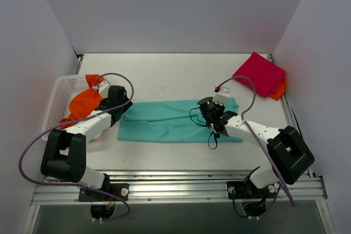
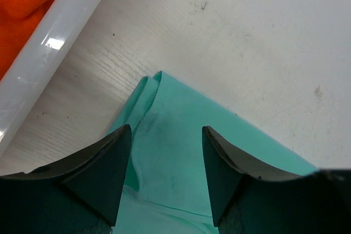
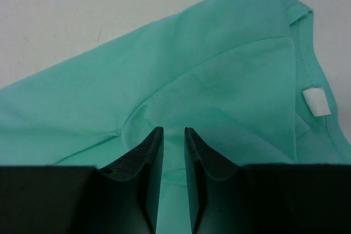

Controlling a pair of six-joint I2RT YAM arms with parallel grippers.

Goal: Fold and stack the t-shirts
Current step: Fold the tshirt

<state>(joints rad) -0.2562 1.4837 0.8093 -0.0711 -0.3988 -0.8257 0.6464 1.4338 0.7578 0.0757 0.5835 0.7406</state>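
Teal shirt folded lengthwise: left gripper spread wide at nine o'clock, right gripper nearly closed at three o'clock.

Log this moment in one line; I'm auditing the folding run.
teal shirt: folded lengthwise | left pincer: open over its left end | right pincer: nearly shut above its right part | pink shirt: far right corner

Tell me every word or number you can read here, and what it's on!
No text can be read anywhere.
The tag on the teal shirt: white, looks blank.
The pink shirt, orange shirt and basket: plain, no print.
The arms: no lettering shows at this size.
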